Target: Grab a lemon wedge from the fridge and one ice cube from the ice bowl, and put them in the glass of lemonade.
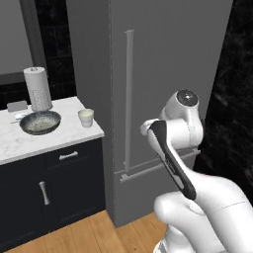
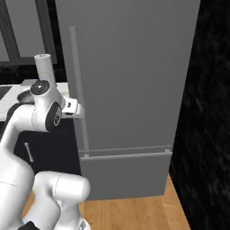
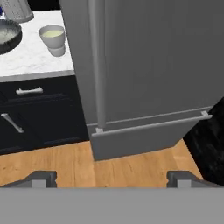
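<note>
None of the three steps looks done: the fridge is shut, so the lemon wedge is taken to be hidden inside it, and opening the door appears to be the step in hand. The gripper is held with its jaws spread wide and nothing between them, well apart from the door and pointed at its lower part. The handle stands ahead of the fingertips and a little to their left in the hand view; the next move would call for the jaws to be brought around that bar and closed before the door is swung out. Further to the left, on the counter, the glass is seen beside the fridge wall, with the ice bowl just beyond it and a towel roll behind. A lower drawer bar crosses under the handle's foot and could be caught by mistake; the dark wall to the right leaves little room.
</note>
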